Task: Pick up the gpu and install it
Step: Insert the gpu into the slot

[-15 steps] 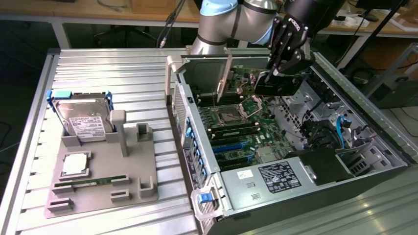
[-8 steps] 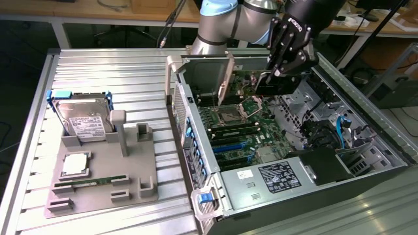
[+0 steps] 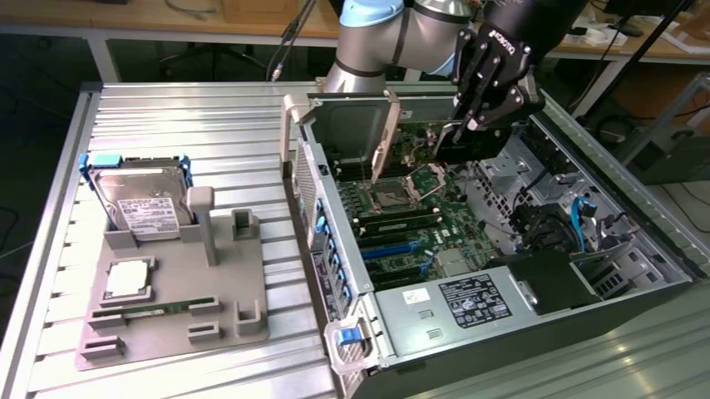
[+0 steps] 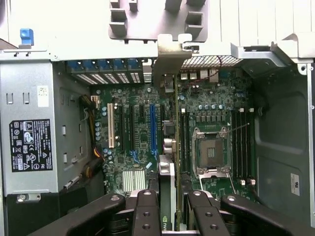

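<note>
**Illumination.** Diffuse light falls evenly from overhead. In the exterior view the ribbed metal table (image 3: 178, 116) reflects brightly from 9 to 12 o'clock, while the open computer case (image 3: 533, 349) falls into shadow toward 4 o'clock. In the wrist view the motherboard (image 4: 142, 128) is evenly lit, and the black gripper (image 4: 171, 196) carries soft highlights.

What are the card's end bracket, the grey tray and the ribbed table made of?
Bracket on the gpu: bare silvery sheet metal, by its thin bent edge and dull sheen. Tray: evenly matte grey with blocky posts, probably plastic. Table: bright ribbed strips with streaky reflections, likely aluminium.
</note>
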`<state>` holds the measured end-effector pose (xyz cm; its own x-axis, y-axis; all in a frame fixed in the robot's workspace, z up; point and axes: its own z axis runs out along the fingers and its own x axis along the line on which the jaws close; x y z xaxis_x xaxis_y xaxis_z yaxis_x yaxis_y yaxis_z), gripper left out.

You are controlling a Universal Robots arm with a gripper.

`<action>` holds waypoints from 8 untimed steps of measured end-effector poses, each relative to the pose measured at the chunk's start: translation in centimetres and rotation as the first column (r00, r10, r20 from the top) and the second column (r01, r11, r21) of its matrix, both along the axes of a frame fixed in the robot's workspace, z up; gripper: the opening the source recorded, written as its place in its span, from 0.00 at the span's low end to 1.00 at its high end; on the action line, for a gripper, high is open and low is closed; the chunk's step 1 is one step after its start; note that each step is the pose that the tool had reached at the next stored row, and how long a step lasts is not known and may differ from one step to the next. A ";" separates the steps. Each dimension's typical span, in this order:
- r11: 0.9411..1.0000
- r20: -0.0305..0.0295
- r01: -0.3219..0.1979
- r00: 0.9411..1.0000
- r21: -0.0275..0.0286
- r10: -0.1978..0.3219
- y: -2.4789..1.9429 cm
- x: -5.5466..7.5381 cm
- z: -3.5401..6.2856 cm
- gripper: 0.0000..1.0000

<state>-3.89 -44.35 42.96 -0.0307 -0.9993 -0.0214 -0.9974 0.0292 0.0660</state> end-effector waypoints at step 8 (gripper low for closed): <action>1.000 0.000 0.000 1.000 0.000 0.000 0.00 0.0 -0.11 0.27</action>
<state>-3.89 -44.35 42.85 -0.0307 -0.9993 -0.0213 -0.9974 0.0292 0.0660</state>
